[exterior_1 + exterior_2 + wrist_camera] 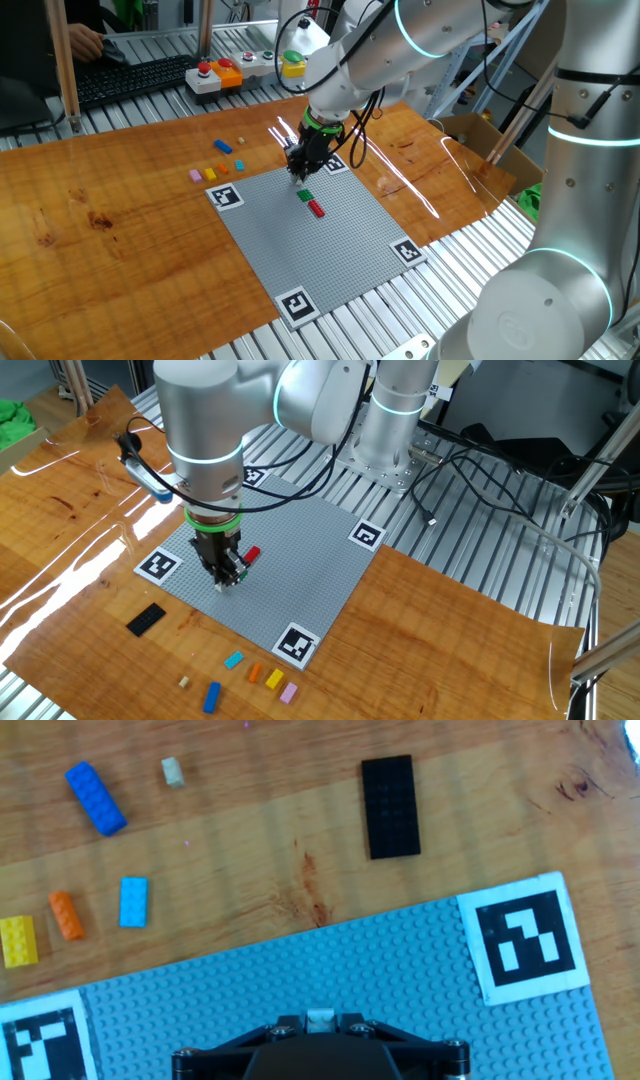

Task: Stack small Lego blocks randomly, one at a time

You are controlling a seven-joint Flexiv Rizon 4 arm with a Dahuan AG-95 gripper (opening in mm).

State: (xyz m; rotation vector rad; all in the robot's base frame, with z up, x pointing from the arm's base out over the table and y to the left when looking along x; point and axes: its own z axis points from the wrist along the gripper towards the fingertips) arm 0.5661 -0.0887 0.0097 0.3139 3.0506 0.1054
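While I hang low over the grey studded plastic baseplate (310, 235) on the wooden bench (110, 200), my fingers (226, 574) sit close together near the plate's edge, and in the hand view a small whitish piece (320, 1018) shows between their tips. I judge I am gripping a whitish brick, though the view is too tight to be sure.

A small green plastic brick (305, 196) and a small red plastic brick (317, 209) already lie on the plate, touching or nearly so, just beside my fingers. Off the plate, on the bare wood, wait the long blue brick (96, 798), the cyan brick (133, 902), the orange brick (67, 915), the yellow brick (17, 941), a pink brick (290, 692) and a tiny cream piece (173, 772). A flat black plastic plate (391, 806) lies apart from them.

The risks, as I judge them:
- If my grip is off-centre, the brick may tilt and its studs will not seat.
- Coming down so close to the green and red bricks, a fingertip could nudge them loose.
- Pressing on misaligned studs could shift the whole baseplate across the smooth wood.
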